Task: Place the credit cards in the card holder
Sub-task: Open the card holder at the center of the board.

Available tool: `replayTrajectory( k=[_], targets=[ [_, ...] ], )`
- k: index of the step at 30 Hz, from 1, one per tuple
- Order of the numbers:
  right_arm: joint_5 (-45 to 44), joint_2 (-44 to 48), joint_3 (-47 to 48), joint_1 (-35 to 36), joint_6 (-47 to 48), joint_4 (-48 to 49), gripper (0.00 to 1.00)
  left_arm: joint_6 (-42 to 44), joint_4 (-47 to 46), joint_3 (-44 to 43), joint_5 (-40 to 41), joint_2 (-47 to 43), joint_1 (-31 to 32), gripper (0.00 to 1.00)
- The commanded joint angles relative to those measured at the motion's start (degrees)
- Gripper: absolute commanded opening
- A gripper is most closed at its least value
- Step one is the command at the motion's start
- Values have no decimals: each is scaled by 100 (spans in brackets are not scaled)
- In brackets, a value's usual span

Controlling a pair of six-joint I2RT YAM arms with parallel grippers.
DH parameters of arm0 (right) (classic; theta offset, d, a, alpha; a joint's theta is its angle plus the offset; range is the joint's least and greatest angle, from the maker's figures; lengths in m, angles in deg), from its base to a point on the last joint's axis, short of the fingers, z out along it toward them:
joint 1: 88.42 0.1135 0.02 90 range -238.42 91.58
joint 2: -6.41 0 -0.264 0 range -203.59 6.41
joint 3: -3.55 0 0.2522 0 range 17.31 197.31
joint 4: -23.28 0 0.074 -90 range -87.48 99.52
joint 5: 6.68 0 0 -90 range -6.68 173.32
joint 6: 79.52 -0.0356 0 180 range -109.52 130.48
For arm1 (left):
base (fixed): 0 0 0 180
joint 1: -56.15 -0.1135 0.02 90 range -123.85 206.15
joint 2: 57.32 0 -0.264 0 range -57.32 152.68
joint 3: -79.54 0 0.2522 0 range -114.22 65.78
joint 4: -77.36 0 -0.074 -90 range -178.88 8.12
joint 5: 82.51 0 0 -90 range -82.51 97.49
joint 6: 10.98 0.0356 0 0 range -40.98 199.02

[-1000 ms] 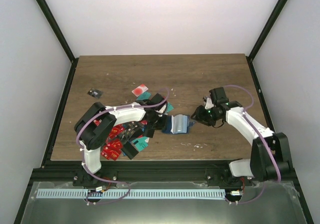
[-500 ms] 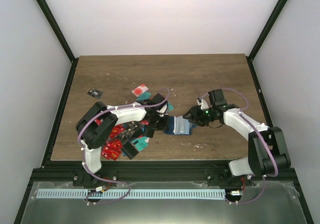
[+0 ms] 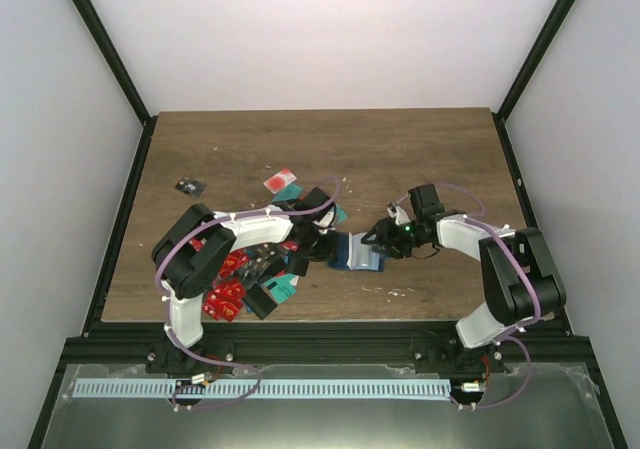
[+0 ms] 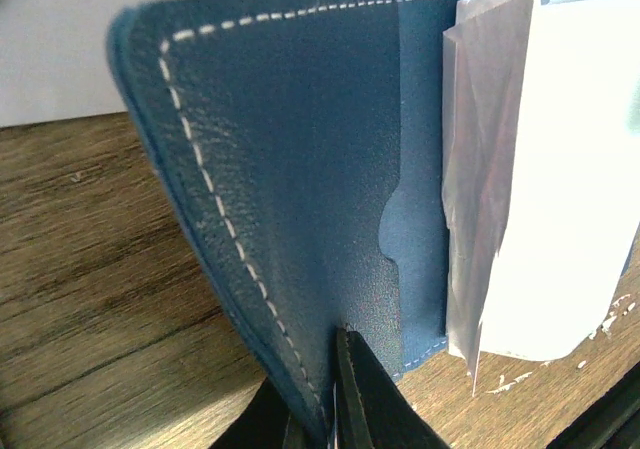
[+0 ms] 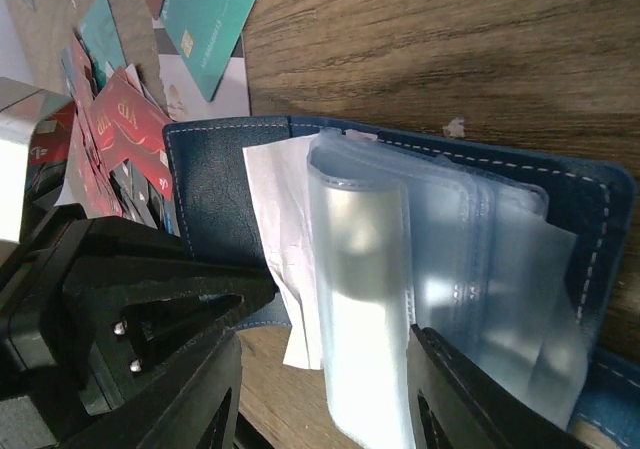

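- Credit cards [image 3: 240,274], mostly red with some teal, lie heaped on the left part of the table [image 3: 250,149].
- Left gripper [image 4: 322,419] is pinched on the blue flap edge of the card holder [image 4: 290,169].
- The card holder lies open mid-table, its clear sleeves [image 5: 400,269] fanned.
- Right gripper [image 5: 325,394] is spread, its fingers straddling the sleeves.

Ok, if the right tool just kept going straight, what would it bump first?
Most likely the clear plastic sleeves of the open dark blue stitched card holder; they sit between the right tool's spread fingers. Depth is hard to judge.
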Motion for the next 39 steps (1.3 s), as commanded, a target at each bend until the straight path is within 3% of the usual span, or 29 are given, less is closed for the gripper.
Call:
replayTrajectory(
  k=[1, 15, 25, 29, 34, 39],
  targets=[
    [73, -131, -59, 60, 16, 226, 48, 119, 122, 8, -17, 137, 0, 8],
    [1036, -55, -67, 277, -168, 803, 48, 151, -15, -113, -128, 197, -5, 8],
    [1598, -838, -122, 564, -640, 1837, 47, 40, -939, 339, -1044, 92, -23, 8],
    [1571, -1183, -155, 558, -666, 1971, 46, 65, -913, 334, -1154, 215, -83, 10],
    [1414, -1669, -108, 560, -664, 2021, 46, 183, -503, 294, -1075, 107, -170, 18],
    [1038, -2061, -77, 561, -562, 1706, 47, 327, 256, 392, -616, -700, -167, 38]
  ],
)
